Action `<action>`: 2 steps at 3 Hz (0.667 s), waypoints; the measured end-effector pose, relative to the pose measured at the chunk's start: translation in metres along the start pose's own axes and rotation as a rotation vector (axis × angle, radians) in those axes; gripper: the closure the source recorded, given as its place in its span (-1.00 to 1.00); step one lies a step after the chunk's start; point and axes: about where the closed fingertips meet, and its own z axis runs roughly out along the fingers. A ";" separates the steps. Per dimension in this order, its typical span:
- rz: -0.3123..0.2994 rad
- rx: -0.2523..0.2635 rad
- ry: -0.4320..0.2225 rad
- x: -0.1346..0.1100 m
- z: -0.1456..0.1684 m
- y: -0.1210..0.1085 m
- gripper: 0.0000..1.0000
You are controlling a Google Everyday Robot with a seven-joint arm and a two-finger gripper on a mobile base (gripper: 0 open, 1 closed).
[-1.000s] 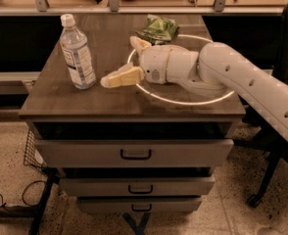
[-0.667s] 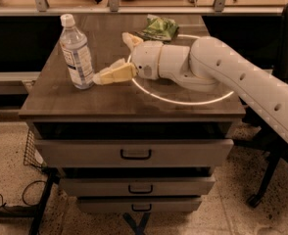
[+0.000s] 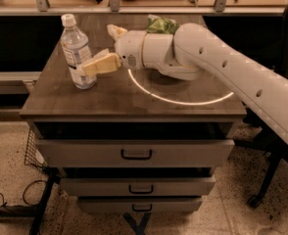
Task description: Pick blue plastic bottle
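Moved: our gripper (image 3: 97, 48) has swung further left since the earlier frames and now reaches the bottle (image 3: 77, 50)
Fingers: we see them spread apart, the near finger (image 3: 101, 63) across the front of the bottle's lower half, the far one behind, toward the bag; we cannot tell if either touches
Bottle: upright at the left side of the table (image 3: 109, 106), white cap on, standing where it did before
Arm (image 3: 242, 77): crosses over the bowl (image 3: 183, 102) from the right
Bag (image 3: 162, 24): green, at the back edge behind the wrist
Drawers (image 3: 136, 153): three, stacked under the top
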 end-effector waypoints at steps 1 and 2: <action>0.024 -0.019 -0.019 -0.002 0.018 0.000 -1.00; 0.046 -0.039 -0.038 0.001 0.034 0.003 -0.72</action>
